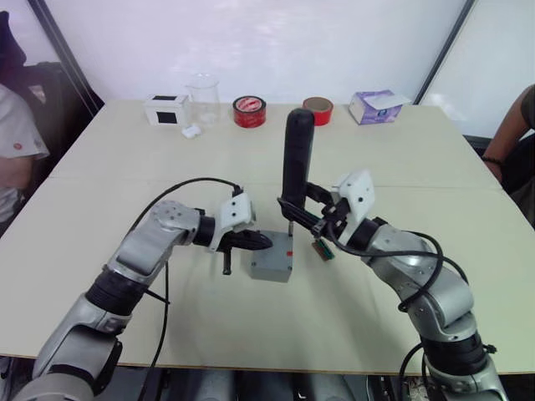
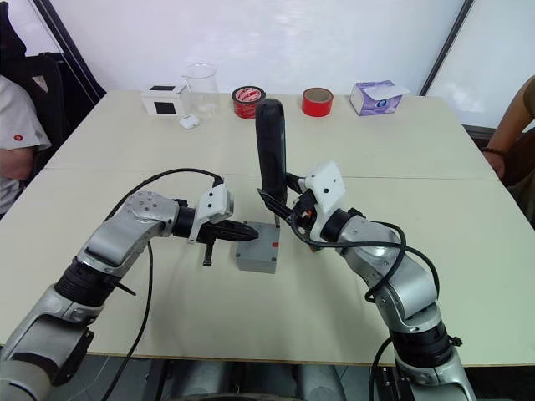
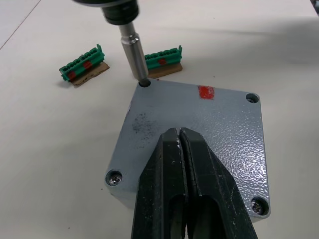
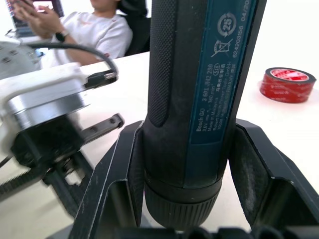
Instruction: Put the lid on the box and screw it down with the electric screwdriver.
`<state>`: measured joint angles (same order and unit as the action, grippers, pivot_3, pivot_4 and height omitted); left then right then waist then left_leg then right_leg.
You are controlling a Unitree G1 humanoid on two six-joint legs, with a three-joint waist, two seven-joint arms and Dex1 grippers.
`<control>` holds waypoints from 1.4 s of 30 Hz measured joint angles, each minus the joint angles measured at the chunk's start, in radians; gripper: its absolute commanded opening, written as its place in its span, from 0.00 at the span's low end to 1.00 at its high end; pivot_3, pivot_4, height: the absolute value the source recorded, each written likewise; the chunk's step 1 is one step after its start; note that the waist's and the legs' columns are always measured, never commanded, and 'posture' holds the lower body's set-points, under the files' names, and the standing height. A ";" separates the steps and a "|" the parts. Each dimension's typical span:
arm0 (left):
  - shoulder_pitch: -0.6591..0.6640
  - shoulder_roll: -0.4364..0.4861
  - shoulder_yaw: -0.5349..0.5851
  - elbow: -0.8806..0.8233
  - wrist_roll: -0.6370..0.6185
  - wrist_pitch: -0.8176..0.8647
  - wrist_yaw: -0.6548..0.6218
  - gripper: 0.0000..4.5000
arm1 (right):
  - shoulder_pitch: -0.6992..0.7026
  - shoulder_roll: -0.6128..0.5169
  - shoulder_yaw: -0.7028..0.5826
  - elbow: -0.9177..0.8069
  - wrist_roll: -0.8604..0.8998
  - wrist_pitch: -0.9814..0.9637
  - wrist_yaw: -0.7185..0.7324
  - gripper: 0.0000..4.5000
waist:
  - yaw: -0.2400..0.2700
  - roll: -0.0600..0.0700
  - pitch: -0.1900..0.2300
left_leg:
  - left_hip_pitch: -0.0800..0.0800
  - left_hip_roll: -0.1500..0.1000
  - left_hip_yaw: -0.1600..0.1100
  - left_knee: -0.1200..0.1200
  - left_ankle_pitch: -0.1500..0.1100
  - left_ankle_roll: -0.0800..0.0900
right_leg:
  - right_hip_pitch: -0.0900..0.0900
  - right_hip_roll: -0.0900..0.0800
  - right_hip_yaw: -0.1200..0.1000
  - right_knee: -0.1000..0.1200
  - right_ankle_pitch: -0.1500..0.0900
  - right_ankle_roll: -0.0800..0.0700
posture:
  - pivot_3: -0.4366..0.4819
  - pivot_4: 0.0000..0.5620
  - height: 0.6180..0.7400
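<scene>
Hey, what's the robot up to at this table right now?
It is screwing a lid onto a small grey box. The right tool holds the electric screwdriver upright, its bit sitting in one corner screw hole. The left tool, shut, presses down on the lid to steady it. Screws already sit in at least two other corners.

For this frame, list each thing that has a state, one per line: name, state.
Flat grey square lid: seated on the grey box.
Long dark blue-black electric screwdriver: upright, bit in a corner screw hole.
Left gripper: shut, resting on the lid.
Right gripper: shut on the screwdriver.
Clear glass beaker: upright, empty.
</scene>
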<state>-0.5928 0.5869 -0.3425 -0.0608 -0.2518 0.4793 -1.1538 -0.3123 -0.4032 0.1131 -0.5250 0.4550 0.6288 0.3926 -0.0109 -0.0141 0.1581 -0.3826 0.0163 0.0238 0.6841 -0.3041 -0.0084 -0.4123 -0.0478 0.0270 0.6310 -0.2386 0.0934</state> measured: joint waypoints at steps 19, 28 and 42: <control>0.012 -0.010 0.001 0.001 0.003 -0.004 0.004 0.00 | 0.025 0.034 -0.035 0.000 0.001 -0.001 0.010 0.41 | 0.000 0.000 0.000 | 0.008 0.001 0.000 -0.002 -0.002 0.002 | 0.007 -0.001 0.000 -0.001 -0.002 -0.002 | 0.48 0.27 1.00; 0.038 -0.047 0.023 0.003 -0.022 0.010 0.011 0.00 | -0.111 -0.020 -0.138 0.043 0.141 0.146 0.045 0.41 | 0.000 0.002 0.003 | 0.005 0.002 0.000 -0.002 -0.002 0.002 | 0.004 -0.002 0.000 -0.001 -0.002 -0.003 | 0.48 0.27 1.00; 0.127 0.088 0.287 -0.235 -0.304 0.321 0.061 0.00 | -0.387 -0.615 -0.351 0.494 0.565 0.958 -0.059 0.41 | 0.004 0.005 0.006 | -0.023 0.000 -0.001 -0.003 -0.003 0.006 | -0.021 -0.008 -0.003 -0.002 -0.003 -0.003 | 0.48 0.27 1.00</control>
<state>-0.4660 0.6747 -0.0555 -0.2954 -0.5553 0.8007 -1.0926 -0.6989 -1.0182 -0.2375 -0.0307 1.0203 1.5871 0.3334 -0.0064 -0.0096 0.1640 -0.4052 0.0159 0.0227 0.6811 -0.3074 -0.0027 -0.4335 -0.0558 0.0242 0.6291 -0.2412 0.0902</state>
